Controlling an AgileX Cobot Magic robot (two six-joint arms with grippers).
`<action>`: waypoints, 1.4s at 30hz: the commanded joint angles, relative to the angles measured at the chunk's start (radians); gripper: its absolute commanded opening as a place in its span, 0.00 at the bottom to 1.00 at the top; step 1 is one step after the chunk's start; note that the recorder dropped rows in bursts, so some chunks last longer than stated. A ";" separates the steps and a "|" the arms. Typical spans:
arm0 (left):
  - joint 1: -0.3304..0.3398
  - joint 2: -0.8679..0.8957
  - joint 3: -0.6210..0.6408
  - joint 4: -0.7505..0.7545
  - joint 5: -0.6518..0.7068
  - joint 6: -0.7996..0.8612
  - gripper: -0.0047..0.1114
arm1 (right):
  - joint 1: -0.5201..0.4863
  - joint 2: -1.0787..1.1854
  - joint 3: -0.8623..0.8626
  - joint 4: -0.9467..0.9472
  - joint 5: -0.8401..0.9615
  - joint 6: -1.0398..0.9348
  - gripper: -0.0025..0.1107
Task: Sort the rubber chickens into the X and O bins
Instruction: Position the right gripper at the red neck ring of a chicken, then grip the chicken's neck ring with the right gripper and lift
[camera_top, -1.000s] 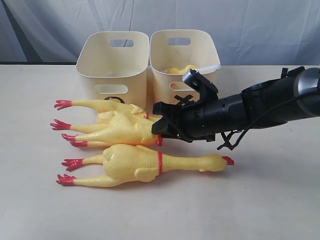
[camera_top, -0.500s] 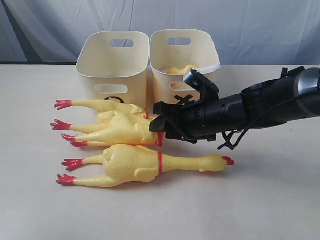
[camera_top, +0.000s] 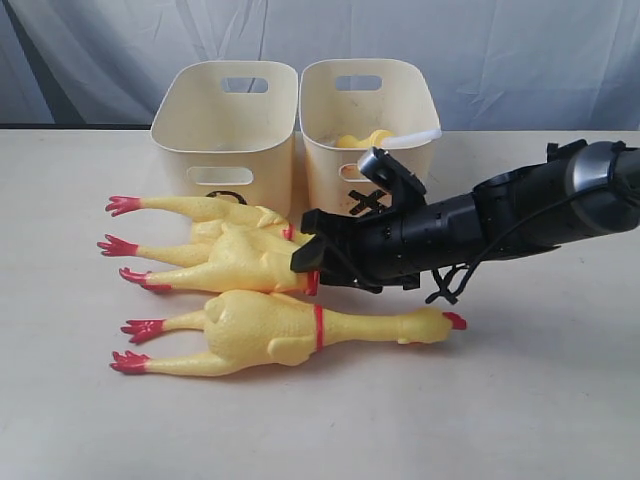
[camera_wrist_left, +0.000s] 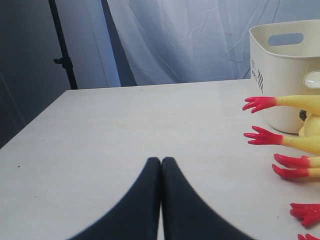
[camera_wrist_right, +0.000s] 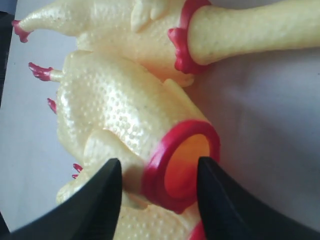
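Rubber chickens (camera_top: 240, 262): right gripper (camera_wrist_right: 159, 164) advanced, spread astride neck band (camera_wrist_right: 150, 176); left gripper (camera_wrist_left: 161, 161) clenched.

The pale tabletop (camera_top: 520, 400) carries two cream bins side by side toward its far side: the left bin (camera_top: 225, 125), its black mark mostly hidden, and the right bin (camera_top: 370, 115), showing a black X. Just in front lie three rubber chickens, red feet to the left. The far chicken (camera_top: 195, 209) and middle chicken (camera_top: 240, 262) press together. The near chicken (camera_top: 265, 335) lies just beside, head to the right.
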 joint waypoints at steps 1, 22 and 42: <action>0.001 -0.004 0.002 -0.003 -0.012 -0.003 0.04 | -0.001 0.004 -0.004 0.000 0.037 -0.011 0.42; 0.001 -0.004 0.002 -0.003 -0.012 -0.003 0.04 | -0.001 0.004 -0.030 0.000 0.068 -0.021 0.42; 0.001 -0.004 0.002 -0.003 -0.012 -0.003 0.04 | -0.001 0.004 -0.030 0.000 0.161 -0.004 0.01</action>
